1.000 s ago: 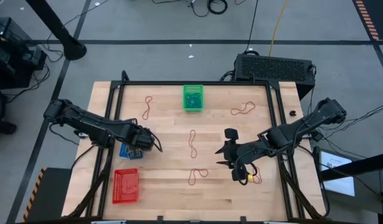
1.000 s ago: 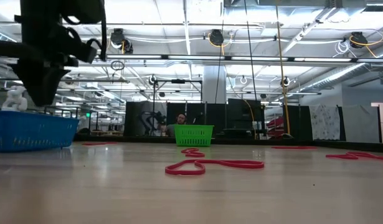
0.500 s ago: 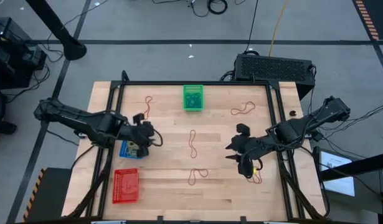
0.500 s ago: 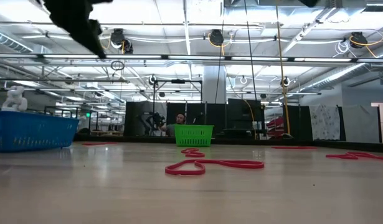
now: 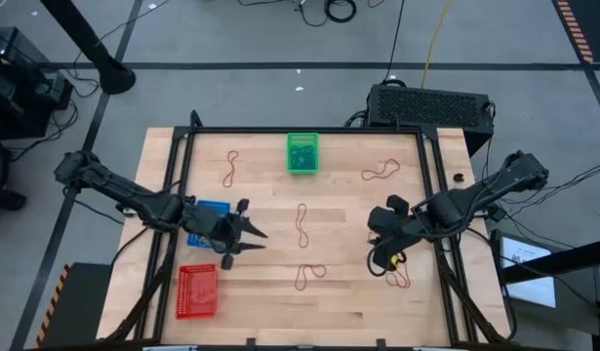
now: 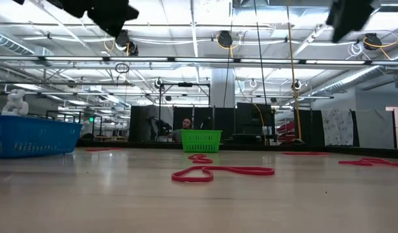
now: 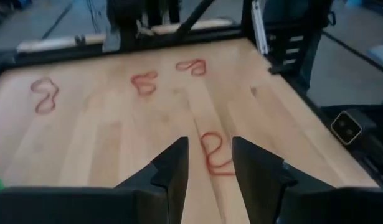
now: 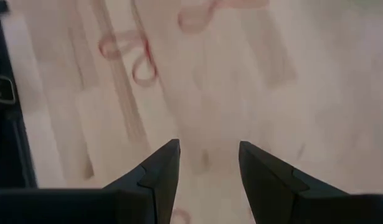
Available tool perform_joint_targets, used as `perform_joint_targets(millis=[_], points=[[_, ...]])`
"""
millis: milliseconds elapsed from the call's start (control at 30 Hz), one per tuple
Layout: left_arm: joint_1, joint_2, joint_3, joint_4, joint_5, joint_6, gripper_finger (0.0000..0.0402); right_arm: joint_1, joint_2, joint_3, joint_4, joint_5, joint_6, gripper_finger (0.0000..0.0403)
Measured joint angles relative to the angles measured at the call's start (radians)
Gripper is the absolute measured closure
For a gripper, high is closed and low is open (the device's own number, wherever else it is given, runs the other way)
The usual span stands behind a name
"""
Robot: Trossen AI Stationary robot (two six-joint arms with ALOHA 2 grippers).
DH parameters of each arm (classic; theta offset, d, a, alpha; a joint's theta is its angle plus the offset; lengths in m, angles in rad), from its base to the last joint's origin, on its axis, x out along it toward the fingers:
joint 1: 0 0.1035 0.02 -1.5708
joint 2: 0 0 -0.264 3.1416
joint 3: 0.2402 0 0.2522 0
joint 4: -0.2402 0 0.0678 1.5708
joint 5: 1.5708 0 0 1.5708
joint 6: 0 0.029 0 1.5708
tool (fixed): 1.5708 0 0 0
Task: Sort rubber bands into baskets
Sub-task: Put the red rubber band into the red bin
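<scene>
Several red rubber bands lie flat on the wooden table, among them one at the middle [image 5: 301, 224], one nearer the front [image 5: 309, 276] and one in the low view [image 6: 218, 172]. Three baskets stand on the table: green [image 5: 301, 153] at the far edge, blue [image 5: 210, 216] at the left, red [image 5: 197, 291] at the near left. My left gripper [image 5: 253, 237] hovers just right of the blue basket, nearly level, open and empty [image 7: 208, 144]; a red band [image 7: 213, 155] lies ahead of it. My right gripper [image 5: 380, 255] hangs over the right half, pointing down, open and empty [image 8: 208, 146].
A black metal frame [image 5: 309, 130] borders the table top. A large black box [image 5: 428, 105] sits behind the far right corner. Cables trail on the floor beyond. A red band lies between the two grippers.
My left gripper has risen from over the blue basket, tipped up from pointing down to nearly level, and swung toward the table's right. My right gripper has rolled about its own axis, tipped further down and sunk a little over the right half.
</scene>
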Motion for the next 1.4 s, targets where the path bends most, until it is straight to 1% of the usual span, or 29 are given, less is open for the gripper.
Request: perform_joint_targets(millis=[100, 167, 300, 367, 500, 567, 633, 733, 800, 900, 1033, 1133, 1333, 1400], points=[[0.000, 0.000, 0.000, 0.070, 0.000, 0.035, 0.0270, 0.000, 0.000, -0.071, 0.007, -0.092, 0.101, 0.0245], [0.000, -0.001, 0.000, 0.114, 0.001, 0.057, 0.0270, 0.004, 0.001, -0.124, 0.014, -0.128, 0.154, 0.0245], [0.000, -0.001, 0.000, 0.131, 0.019, 0.104, 0.0270, 0.006, 0.001, -0.221, 0.023, -0.100, 0.208, 0.0245], [0.000, -0.001, 0.000, 0.149, 0.017, 0.107, 0.0270, -0.003, 0.002, -0.260, 0.021, -0.103, 0.218, 0.0245], [0.002, -0.026, 0.000, 0.149, -0.057, 0.094, 0.0270, -0.028, 0.001, -0.288, 0.020, -0.151, 0.190, 0.0245], [0.002, -0.063, 0.000, 0.127, -0.114, 0.088, 0.0270, -0.039, 0.001, -0.288, 0.019, -0.156, 0.160, 0.0245], [0.002, -0.115, 0.000, 0.072, -0.161, 0.084, 0.0270, -0.050, 0.000, -0.288, 0.012, -0.176, 0.116, 0.0245], [0.002, -0.203, -0.009, 0.036, -0.209, 0.066, 0.0270, -0.071, -0.010, -0.288, -0.003, -0.176, 0.072, 0.0245], [0.002, -0.261, -0.045, 0.061, -0.213, 0.065, 0.0270, -0.090, -0.017, -0.288, -0.004, -0.174, 0.043, 0.0245], [0.002, -0.349, -0.134, 0.121, -0.213, 0.049, 0.0270, -0.125, -0.025, -0.288, -0.010, -0.171, 0.008, 0.0245], [0.005, -0.454, -0.248, 0.245, -0.232, 0.039, 0.0270, -0.187, -0.026, -0.290, -0.008, -0.171, -0.058, 0.0245], [0.005, -0.503, -0.307, 0.339, -0.230, 0.040, 0.0270, -0.236, -0.026, -0.315, -0.003, -0.173, -0.081, 0.0245], [0.005, -0.525, -0.339, 0.345, -0.099, 0.049, 0.0270, -0.318, -0.026, -0.430, 0.059, -0.206, -0.116, 0.0245], [0.005, -0.523, -0.340, 0.337, -0.086, 0.062, 0.0270, -0.343, -0.026, -0.468, 0.100, -0.211, -0.135, 0.0245]])
